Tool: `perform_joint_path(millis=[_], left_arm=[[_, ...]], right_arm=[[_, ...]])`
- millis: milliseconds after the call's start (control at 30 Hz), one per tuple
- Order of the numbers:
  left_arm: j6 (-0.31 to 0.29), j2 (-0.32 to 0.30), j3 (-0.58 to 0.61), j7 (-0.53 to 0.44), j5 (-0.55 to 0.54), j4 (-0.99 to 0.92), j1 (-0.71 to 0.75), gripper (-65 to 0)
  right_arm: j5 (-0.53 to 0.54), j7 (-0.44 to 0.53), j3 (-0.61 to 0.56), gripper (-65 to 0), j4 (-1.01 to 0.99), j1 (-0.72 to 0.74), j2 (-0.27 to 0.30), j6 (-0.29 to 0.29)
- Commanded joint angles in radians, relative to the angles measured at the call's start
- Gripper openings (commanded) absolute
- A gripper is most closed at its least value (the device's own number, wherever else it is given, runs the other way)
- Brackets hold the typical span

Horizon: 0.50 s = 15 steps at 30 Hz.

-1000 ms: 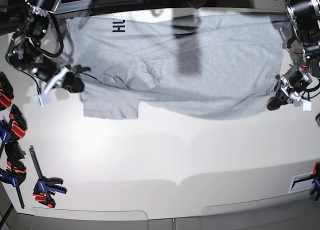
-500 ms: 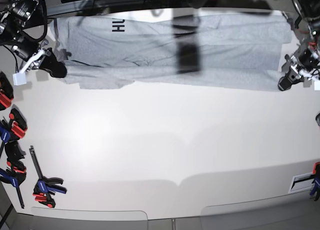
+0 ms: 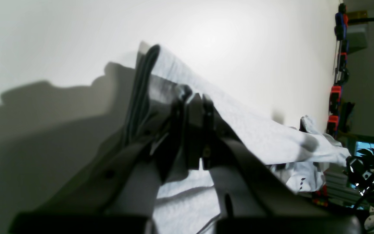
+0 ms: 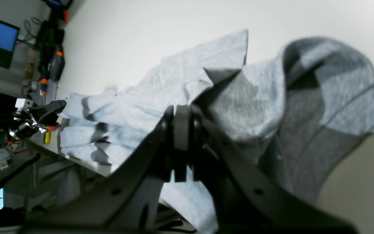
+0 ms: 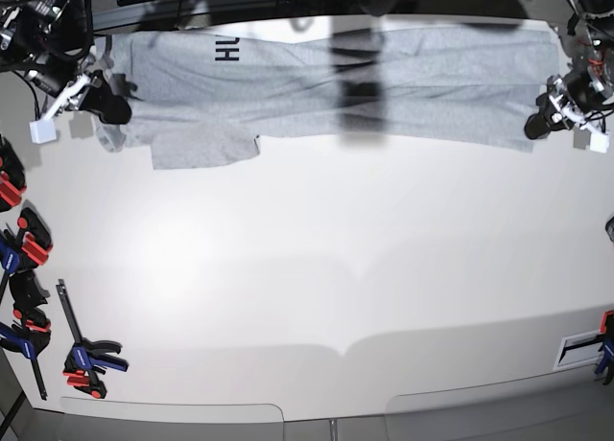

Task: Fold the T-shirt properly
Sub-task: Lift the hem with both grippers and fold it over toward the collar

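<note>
The light grey T-shirt (image 5: 403,91) hangs stretched in a long band along the table's far edge, black lettering (image 5: 227,49) showing near its left end and a sleeve (image 5: 197,146) drooping at lower left. My left gripper (image 5: 534,127) is shut on the T-shirt's right edge; in the left wrist view its jaws (image 3: 193,100) pinch a fold of the T-shirt (image 3: 239,123). My right gripper (image 5: 113,108) is shut on the left edge; the right wrist view shows the jaws (image 4: 182,117) clamped on bunched T-shirt cloth (image 4: 255,97).
Several red, blue and black clamps (image 5: 29,268) lie along the table's left edge, one more clamp (image 5: 604,340) at the right edge. The white table (image 5: 326,268) stretches toward the front. A dark shadow stripe (image 5: 357,77) crosses the shirt's middle.
Both grippers have pulled apart and back toward the far edge with the shirt, drawing it from a broad spread into a taut narrow band; the left sleeve has moved back too.
</note>
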Motion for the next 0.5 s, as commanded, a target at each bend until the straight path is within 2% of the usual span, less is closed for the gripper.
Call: perform_joint_path(millis=[0, 167, 333, 467], left_arm=[[-0.009, -0.026, -0.008, -0.003, -0.023, 0.015, -0.004, -65.0], [-0.009, -0.026, -0.008, 0.002, 0.031, 0.015, -0.005, -65.0], [-0.009, -0.026, -0.008, -0.013, 0.075, 0.015, -0.005, -65.0], [-0.009, -0.026, -0.008, -0.029, 0.079, 0.015, -0.005, -65.0]], right_arm=[[0.002, 0.018, 0.007, -65.0, 0.017, 0.005, 0.017, 0.009], [-0.125, 0.018, 0.007, -65.0, 0.017, 0.005, -0.008, 0.009], [-0.258, 0.090, 0.007, -65.0, 0.017, 0.006, -0.023, 0.009], [-0.280, 0.109, 0.007, -65.0, 0.017, 0.006, -0.026, 0.009]])
